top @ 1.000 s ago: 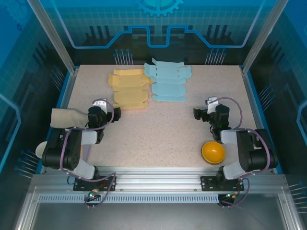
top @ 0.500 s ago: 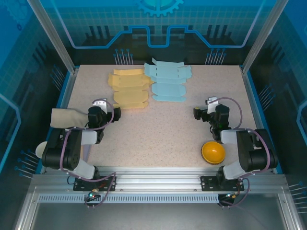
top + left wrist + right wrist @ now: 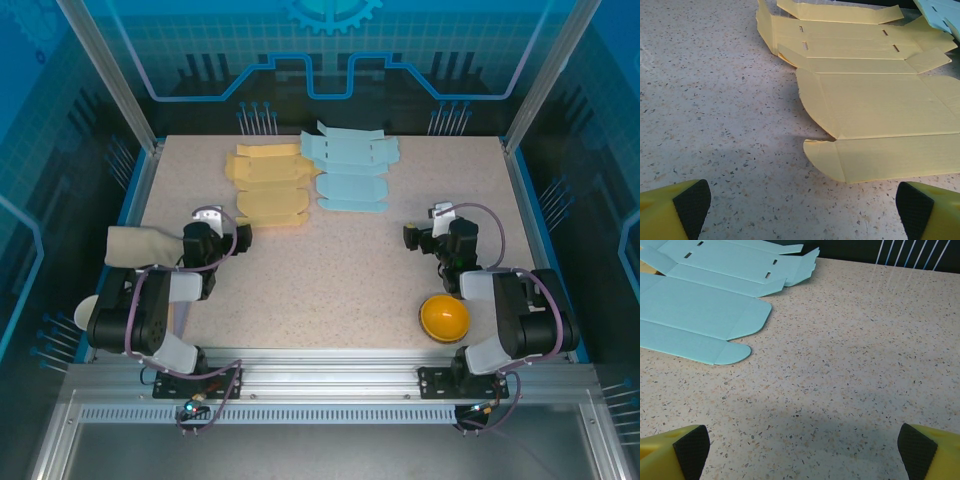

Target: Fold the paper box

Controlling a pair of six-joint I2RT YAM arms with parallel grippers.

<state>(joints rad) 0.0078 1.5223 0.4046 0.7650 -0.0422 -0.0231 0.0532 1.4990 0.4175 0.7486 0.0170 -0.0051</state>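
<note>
Status: nothing has moved in the last second, and both arms sit parked. I read the left hand [image 3: 243,236] and right hand [image 3: 410,236] as released, fingers spread wide and holding nothing. The yellow paper box blank [image 3: 268,187] lies flat on the far bench [image 3: 330,280], just ahead of the left hand, with the blue blank [image 3: 350,172] beside it. Folding has not begun.

Top external: high at near edge, looking down over whole worktop [image 3: 330,280]. Wrist views: low, close, facing forward. Shared with top: yellow blanks [image 3: 880,100] (left), blue blanks [image 3: 695,315] (right).
</note>
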